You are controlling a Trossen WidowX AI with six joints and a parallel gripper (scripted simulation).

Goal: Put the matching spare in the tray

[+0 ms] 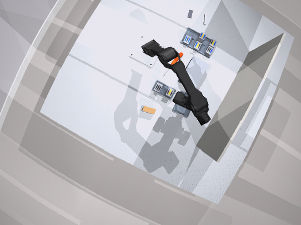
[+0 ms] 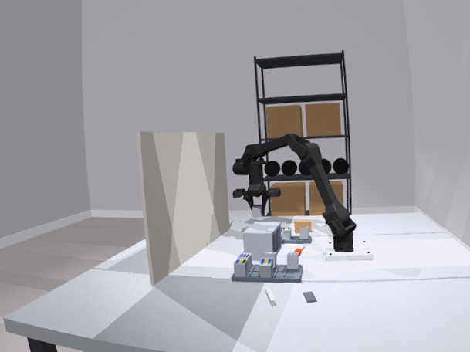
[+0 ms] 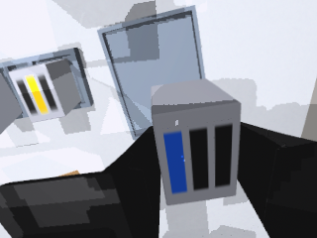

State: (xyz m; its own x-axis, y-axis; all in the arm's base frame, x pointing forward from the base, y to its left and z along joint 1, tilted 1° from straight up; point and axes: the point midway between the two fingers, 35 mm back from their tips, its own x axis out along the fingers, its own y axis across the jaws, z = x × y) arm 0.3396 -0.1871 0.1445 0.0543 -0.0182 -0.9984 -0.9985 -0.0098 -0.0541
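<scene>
Table: tall panel beside tray; jaws grip spare.

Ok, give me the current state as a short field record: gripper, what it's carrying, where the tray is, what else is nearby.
gripper: shut on a grey block
held block: grey block, label with one blue stripe and two black ones
height: carried in the air above the table
tray: flat blue-grey tray, below and past the block in the wrist view
nearby: rack holding a block with a yellow stripe
release: not yet done
</scene>
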